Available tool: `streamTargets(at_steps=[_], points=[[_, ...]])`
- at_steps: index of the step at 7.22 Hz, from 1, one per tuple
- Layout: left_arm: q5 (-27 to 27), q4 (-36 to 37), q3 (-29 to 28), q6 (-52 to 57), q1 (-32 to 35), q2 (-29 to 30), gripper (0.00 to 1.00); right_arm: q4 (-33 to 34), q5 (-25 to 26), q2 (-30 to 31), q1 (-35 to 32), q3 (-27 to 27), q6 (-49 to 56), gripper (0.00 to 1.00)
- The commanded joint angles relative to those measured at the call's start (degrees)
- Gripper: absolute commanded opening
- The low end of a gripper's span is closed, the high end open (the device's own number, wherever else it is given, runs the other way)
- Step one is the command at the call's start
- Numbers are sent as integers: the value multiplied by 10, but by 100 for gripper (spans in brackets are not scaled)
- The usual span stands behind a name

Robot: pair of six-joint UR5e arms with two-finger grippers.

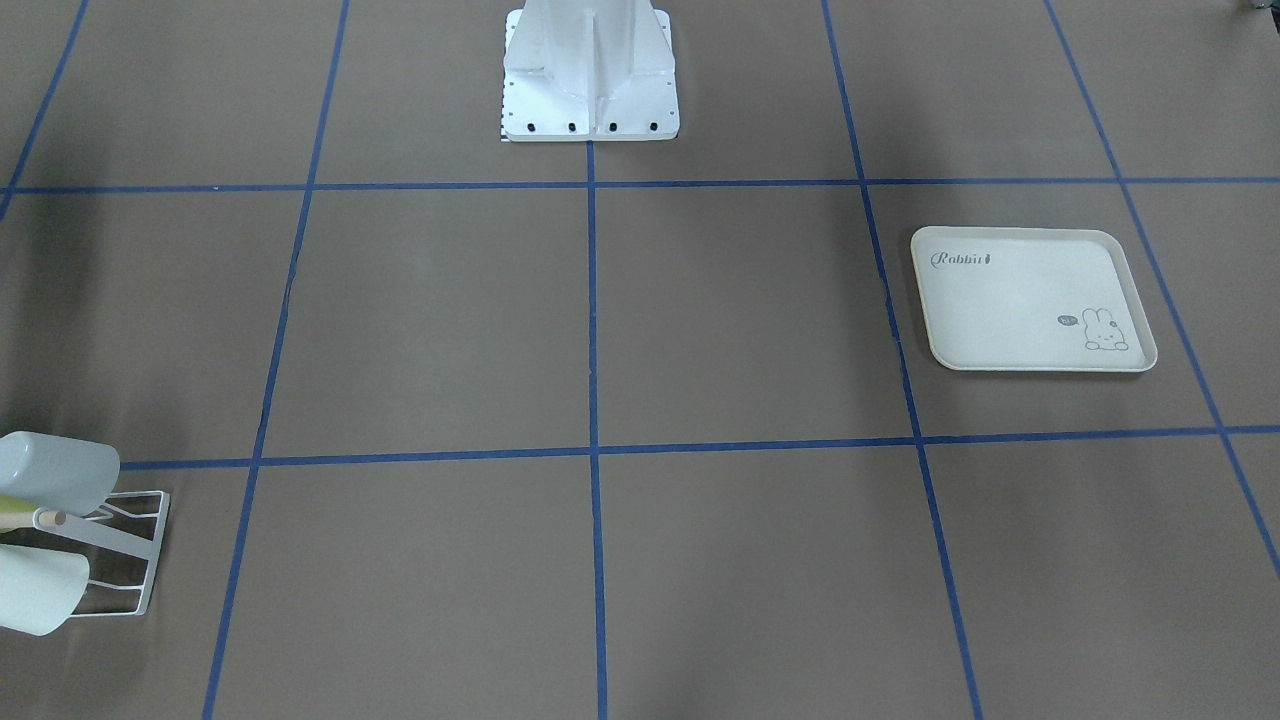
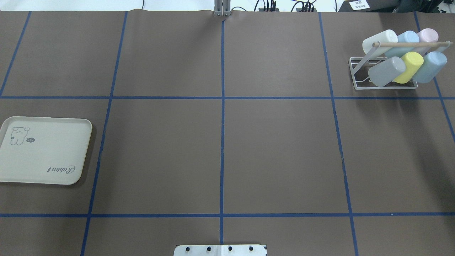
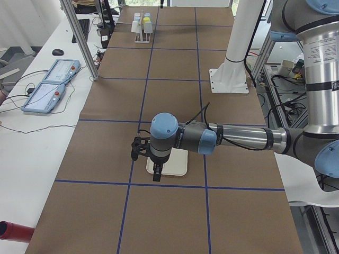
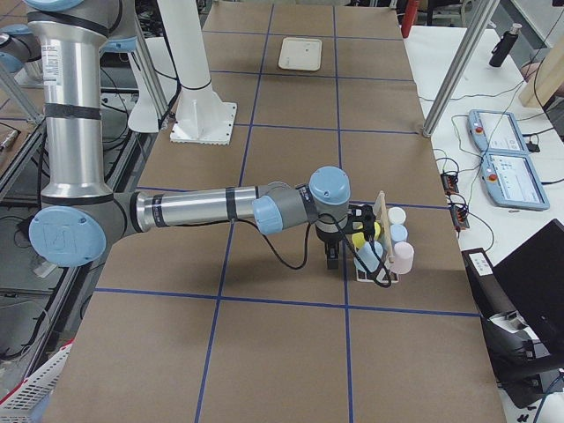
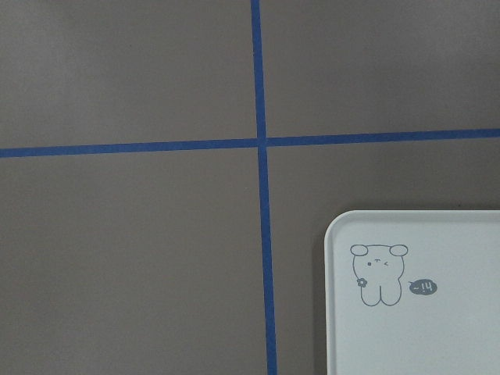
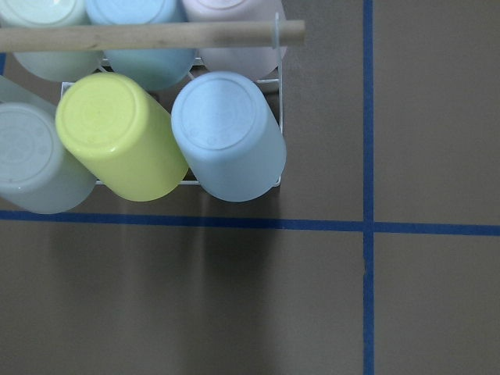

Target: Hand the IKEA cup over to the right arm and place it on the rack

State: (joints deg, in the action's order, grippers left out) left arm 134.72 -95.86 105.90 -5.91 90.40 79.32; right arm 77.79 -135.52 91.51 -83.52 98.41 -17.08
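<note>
rack [image 2: 408, 44]: held six cups [image 6: 117, 137]
left gripper [image 3: 155, 170]: above tray [image 2: 42, 153], couldn't tell finger state
right gripper [image 4: 332, 257]: beside rack, couldn't tell finger state

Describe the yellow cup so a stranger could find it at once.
At the table's top-right corner in the overhead view stands a white wire rack holding six cups. In its nearer row the yellow cup sits between a grey cup and a blue cup, the only yellow one there.

Six pastel cups [image 2: 408, 67] lean bases-up in two rows on the white wire rack [image 2: 408, 44], far right.
</note>
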Motion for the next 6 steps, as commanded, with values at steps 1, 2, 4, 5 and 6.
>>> streamTargets(at_steps=[1,2,4,5,6], points=[[0,43,46,-2,2,2,100,0,-18,6,0,8,-1,99],[1,45,59,-2,2,-3,100,-1,-16,5,0,8,-1,99],[2,45,62,-2,3,-7,100,0,-20,6,0,39,0,99],[2,42,60,-2,2,-1,100,2,-21,6,0,42,6,99],[11,44,62,-2,2,0,100,2,-25,6,0,41,6,99]])
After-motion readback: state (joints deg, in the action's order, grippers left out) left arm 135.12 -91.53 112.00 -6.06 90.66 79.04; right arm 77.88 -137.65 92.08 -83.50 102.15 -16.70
